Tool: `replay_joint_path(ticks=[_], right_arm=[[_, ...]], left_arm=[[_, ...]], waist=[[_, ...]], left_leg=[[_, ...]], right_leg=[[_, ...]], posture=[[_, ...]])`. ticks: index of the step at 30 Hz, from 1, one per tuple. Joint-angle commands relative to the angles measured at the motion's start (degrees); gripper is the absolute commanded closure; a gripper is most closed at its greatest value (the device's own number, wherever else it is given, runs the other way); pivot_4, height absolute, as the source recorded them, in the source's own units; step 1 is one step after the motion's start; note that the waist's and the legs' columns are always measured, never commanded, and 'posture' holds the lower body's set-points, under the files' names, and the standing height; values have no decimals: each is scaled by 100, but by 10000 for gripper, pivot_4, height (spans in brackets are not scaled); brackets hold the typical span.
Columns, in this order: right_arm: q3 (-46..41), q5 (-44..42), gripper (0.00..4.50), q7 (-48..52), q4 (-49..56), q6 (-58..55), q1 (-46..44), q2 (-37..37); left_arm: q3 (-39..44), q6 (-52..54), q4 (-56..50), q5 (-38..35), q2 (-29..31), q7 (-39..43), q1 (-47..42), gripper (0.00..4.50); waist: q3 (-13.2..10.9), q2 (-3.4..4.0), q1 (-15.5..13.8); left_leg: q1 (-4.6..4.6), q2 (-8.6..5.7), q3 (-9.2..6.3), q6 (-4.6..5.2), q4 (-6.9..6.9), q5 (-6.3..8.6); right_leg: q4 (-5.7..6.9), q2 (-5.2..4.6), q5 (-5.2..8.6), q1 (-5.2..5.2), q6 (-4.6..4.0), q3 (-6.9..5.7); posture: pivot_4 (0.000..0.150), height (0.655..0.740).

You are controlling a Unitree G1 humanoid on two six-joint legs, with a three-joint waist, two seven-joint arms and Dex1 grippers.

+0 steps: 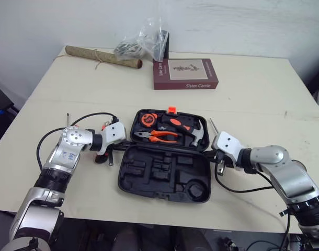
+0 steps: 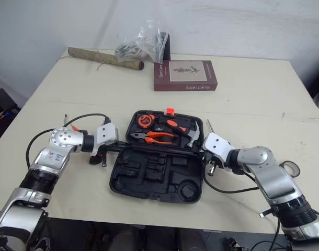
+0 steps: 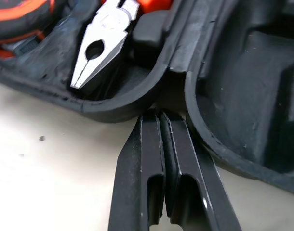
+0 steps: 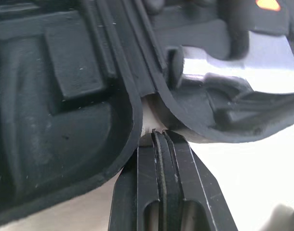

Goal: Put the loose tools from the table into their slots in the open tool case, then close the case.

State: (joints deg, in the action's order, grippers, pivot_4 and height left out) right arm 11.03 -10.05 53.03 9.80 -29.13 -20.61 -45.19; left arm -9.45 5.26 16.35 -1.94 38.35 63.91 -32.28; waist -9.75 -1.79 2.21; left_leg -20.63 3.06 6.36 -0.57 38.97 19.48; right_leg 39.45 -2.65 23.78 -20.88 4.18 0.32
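The black tool case (image 1: 164, 180) lies open in the middle of the table. Its far half holds orange-handled pliers (image 1: 159, 136), a hammer (image 1: 198, 133) and an orange tape measure (image 1: 148, 119). The near half shows bare moulded slots. My left gripper (image 1: 127, 142) is shut with nothing in it, its tips (image 3: 159, 115) at the gap between the halves on the case's left side, close to the pliers' nose (image 3: 101, 45). Shut and holding nothing as well, my right gripper (image 1: 211, 152) points its tips (image 4: 162, 137) into the same gap on the right side, near the hammer head (image 4: 224, 72). A thin metal tool (image 1: 213, 125) lies loose right of the case.
A dark red book (image 1: 184, 73) lies behind the case. A plastic bag (image 1: 144, 44) and a tied brown roll (image 1: 102, 56) sit at the table's far edge. A small red-and-black item (image 1: 102, 157) lies under my left wrist. Cables loop beside both arms.
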Motion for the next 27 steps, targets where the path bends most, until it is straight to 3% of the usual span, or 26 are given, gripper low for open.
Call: replay_joint_path(ticks=[1, 9, 14, 16, 19, 22, 23, 25, 27], right_arm=[[110, -3, 45000, 281, 10, 254, -258, 92], [50, 19, 45000, 593, -186, 368, -298, 67], [-404, -402, 45000, 944, 149, 178, -74, -239], [-786, -765, 45000, 1268, 420, 166, 171, -513], [-1494, -1240, 45000, 1512, 672, 55, 585, -869], [-2807, -1684, 45000, 1160, 582, -386, 1150, -918], [-3284, -1710, 39933, 1185, 485, -122, 1527, -819], [-4056, -1606, 34559, 1397, 163, 817, 2236, -565], [-4549, -1408, 23907, 1347, -282, 1843, 2600, -296]], left_arm=[[-23, 138, -657, -134, 83, 116, 339, 44307], [235, 361, -966, -57, 136, -301, 547, 44307], [616, 489, -1378, -488, 536, 33, 729, 44307], [878, 634, -1673, -709, 889, 224, 964, 44307], [1466, 669, -1908, -987, 1314, 257, 1361, 44307], [2770, 517, -1873, -1545, 1363, 20, 1898, 44307], [3276, 476, -1682, -1643, 1374, -68, 2177, 40518], [4168, 342, -1110, -1690, 1419, -307, 2616, 35616], [4802, 110, -461, -1675, 1513, -560, 2876, 26135]], waist=[[0, 1, 24], [0, 1, 28], [-1, 2, 36], [-3, 5, 43], [-6, 9, 60], [-6, 9, 56], [-6, 9, 52], [-4, 7, 33], [-3, 4, 40]], left_leg=[[0, 0, 0, 0, -1, 0], [0, 1, -2, 0, 0, 0], [-15, 1, -2, 0, 1, 0], [-66, 1, -4, -1, 9, -1], [-69, 1, -7, 0, 5, 0], [-65, 1, -14, 0, 11, 0], [-63, 1, -16, 0, 11, 0], [-63, -1, -19, 1, 8, 0], [-51, -2, -28, 0, -9, 0]], right_leg=[[0, 0, 0, 0, 0, 0], [-1, 0, 0, 2, 0, -1], [0, 0, 0, -11, 0, -2], [10, 0, 0, -61, 0, -1], [6, 0, 0, -61, 0, -3], [4, -1, 0, -47, 0, -5], [1, -2, 0, -42, 0, -7], [-3, -1, 0, -40, 0, -9], [-11, 4, 0, -33, 0, -10]], posture=[[1500, 7400], [1500, 7400], [1500, 7400], [1500, 7400], [1500, 7400], [1500, 7400], [1500, 7400], [1500, 7400], [1500, 7400]])
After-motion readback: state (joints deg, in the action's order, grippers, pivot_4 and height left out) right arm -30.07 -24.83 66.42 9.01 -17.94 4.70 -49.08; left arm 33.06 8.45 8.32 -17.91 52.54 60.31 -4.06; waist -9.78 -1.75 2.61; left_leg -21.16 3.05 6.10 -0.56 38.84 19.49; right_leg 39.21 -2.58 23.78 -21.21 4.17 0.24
